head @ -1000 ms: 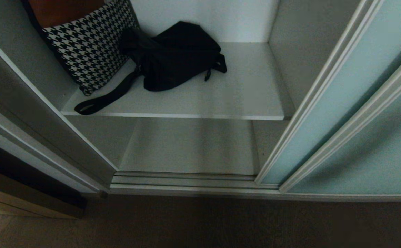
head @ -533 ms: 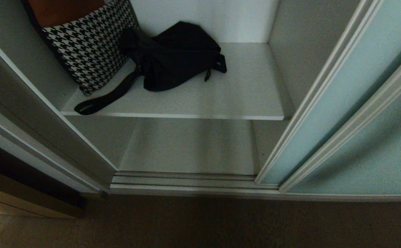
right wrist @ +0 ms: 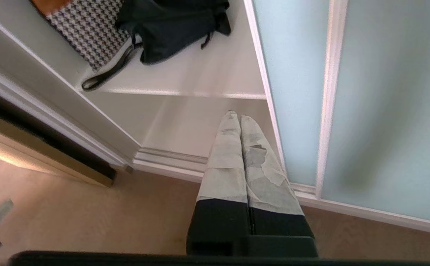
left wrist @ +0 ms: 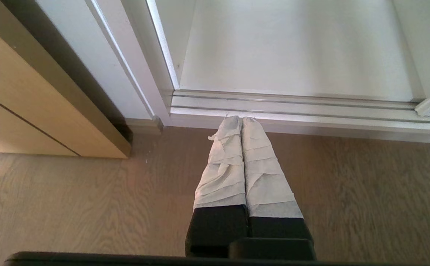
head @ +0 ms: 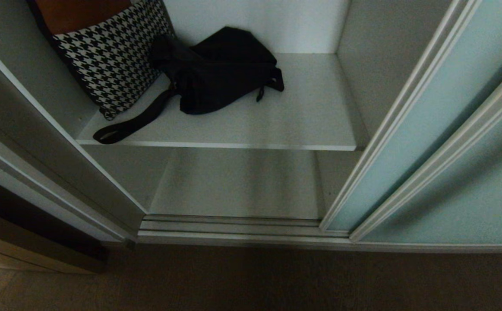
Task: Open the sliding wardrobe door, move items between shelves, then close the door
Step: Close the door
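Nearest, the wooden floor is showing a pale streaked grain. The left gripper is hanging over it, its paper-wrapped fingers pressed together on nothing, tips pointing at the ribbed silver floor track. The right gripper is also standing closed and empty, aiming into the open bay beside the sliding wardrobe door. That frosted blue-green panel in its thin silver frame is standing pushed to the right, overlapping its twin panel. Deeper in, the black bag is lying slumped on the matt white upper shelf, its long axis running left to right, its broad flat strap trailing towards the front-left edge. A houndstooth cushion is leaning against the side wall on the left.
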